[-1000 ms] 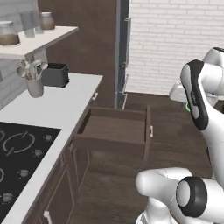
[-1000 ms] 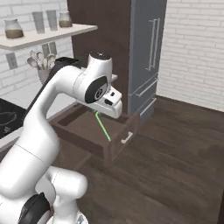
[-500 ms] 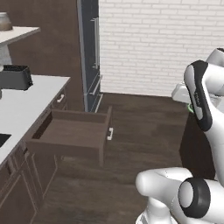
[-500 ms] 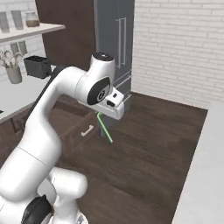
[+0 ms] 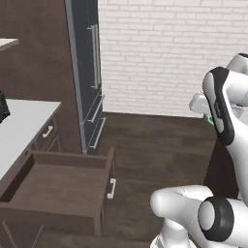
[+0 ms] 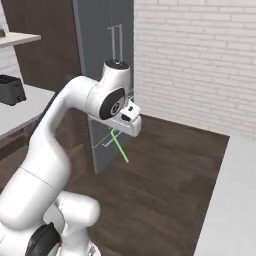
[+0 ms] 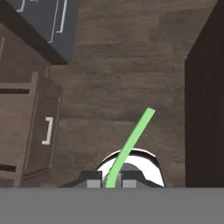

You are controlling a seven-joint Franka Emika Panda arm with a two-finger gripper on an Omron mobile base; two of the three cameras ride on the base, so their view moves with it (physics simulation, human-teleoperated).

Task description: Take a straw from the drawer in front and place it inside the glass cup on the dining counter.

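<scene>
My gripper (image 6: 116,131) is shut on the straw (image 6: 119,147), a thin bright green stick that slants down from the fingers above the wooden floor. In the hand view the straw (image 7: 131,142) rises from between the two fingertips (image 7: 94,183) of the gripper (image 7: 112,183). The drawer (image 5: 58,186) stands pulled open at the lower left, dark brown and empty inside; its front panel with a white handle is the drawer (image 7: 41,129) seen from the hand. A white corner of the dining counter (image 6: 231,200) enters at the lower right. The glass cup is out of view.
A tall dark grey fridge (image 5: 89,72) stands behind the drawer, with a white brick wall (image 5: 160,53) beyond it. A black toaster (image 6: 11,89) sits on the white kitchen counter (image 5: 22,128). A dark panel (image 7: 204,109) borders the open wooden floor (image 5: 150,145).
The whole picture has shifted as the base turned right: cooktop, shelf and utensil holder left the view, fridge and brick wall now fill more of it. The straw stays in the shut gripper.
</scene>
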